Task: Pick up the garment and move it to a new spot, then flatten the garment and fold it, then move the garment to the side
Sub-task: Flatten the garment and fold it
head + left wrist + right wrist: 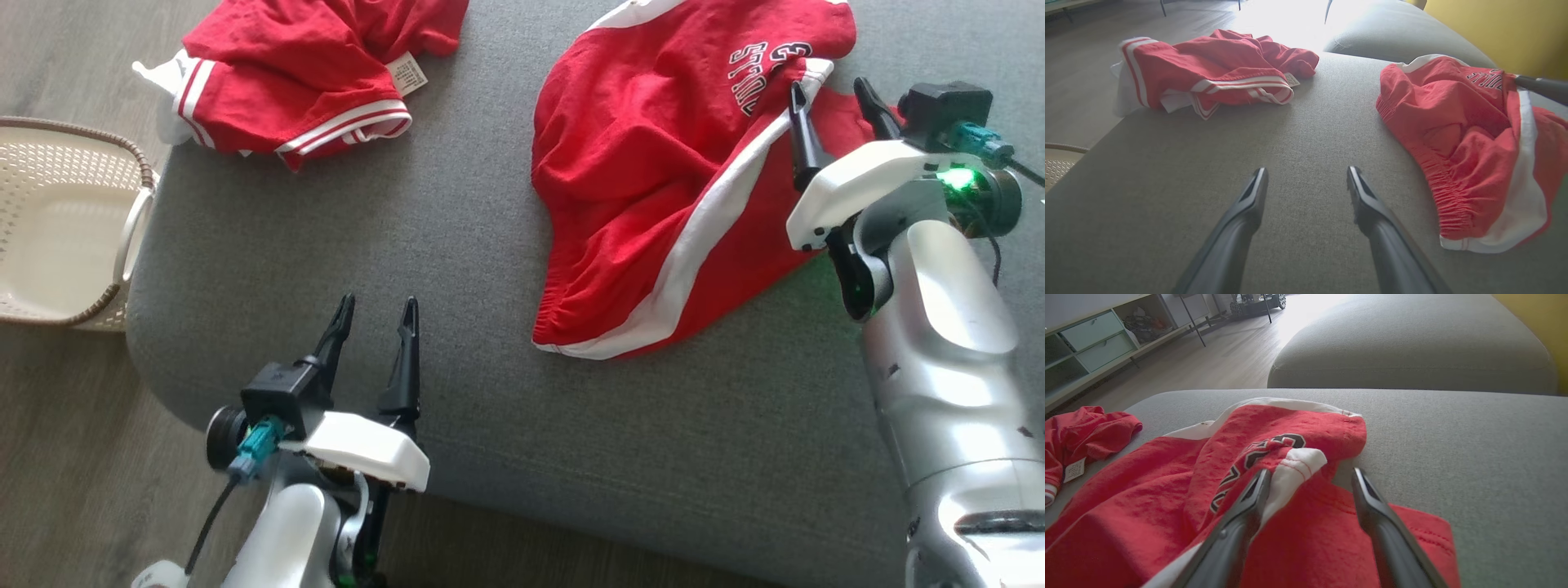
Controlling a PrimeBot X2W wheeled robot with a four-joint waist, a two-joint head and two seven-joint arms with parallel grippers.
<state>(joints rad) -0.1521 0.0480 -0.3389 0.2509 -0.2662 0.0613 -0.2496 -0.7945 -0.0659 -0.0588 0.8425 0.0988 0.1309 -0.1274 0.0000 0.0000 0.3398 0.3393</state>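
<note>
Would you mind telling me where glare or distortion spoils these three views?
Left wrist view: daylight blows out the floor beyond the sofa cushion, whose edges bow from the wide lens. Right wrist view: the same glare washes the floor at top centre. Head view: evenly lit, slightly soft, a green wrist light tinting the cushion beside it.
</note>
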